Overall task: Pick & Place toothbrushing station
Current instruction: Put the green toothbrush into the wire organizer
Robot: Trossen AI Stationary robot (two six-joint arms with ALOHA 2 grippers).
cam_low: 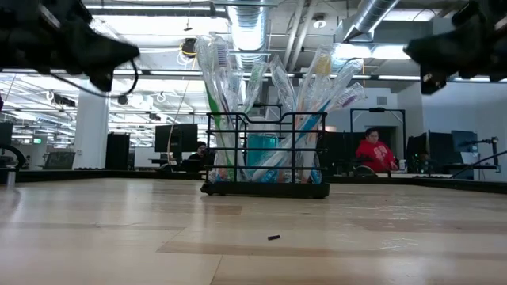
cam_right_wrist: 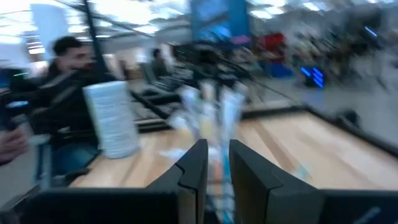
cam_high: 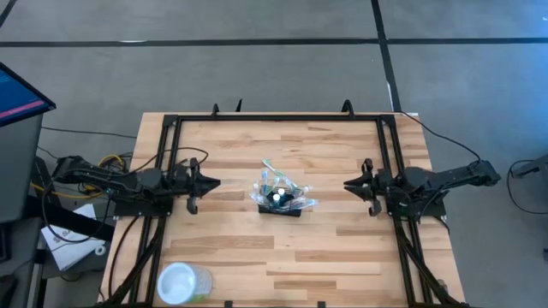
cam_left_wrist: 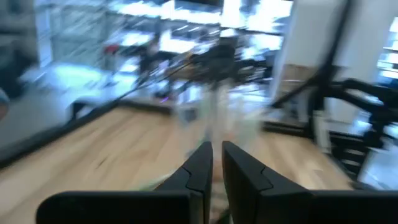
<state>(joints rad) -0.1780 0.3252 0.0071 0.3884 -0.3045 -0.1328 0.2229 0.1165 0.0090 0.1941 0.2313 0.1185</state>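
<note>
The toothbrushing station (cam_high: pixel 281 201) is a small black wire-mesh caddy that stands by its base on the middle of the wooden table. Several toothbrushes in clear wrappers (cam_low: pixel 261 87) stick up out of it and lean outward. The caddy also shows in the low view (cam_low: pixel 265 154). My left gripper (cam_high: pixel 216 183) is shut and empty, left of the caddy and pointing at it, clear of the table. It also shows in its wrist view (cam_left_wrist: pixel 217 155). My right gripper (cam_high: pixel 347 184) is slightly open and empty, right of the caddy and facing it. It also shows in its wrist view (cam_right_wrist: pixel 217 152).
A white round plastic tub (cam_high: pixel 181 282) stands near the table's near left corner and also shows in the right wrist view (cam_right_wrist: pixel 115 118). A black frame (cam_high: pixel 282 117) runs along the table's far edge and both sides. A small dark speck (cam_low: pixel 273 237) lies on the table.
</note>
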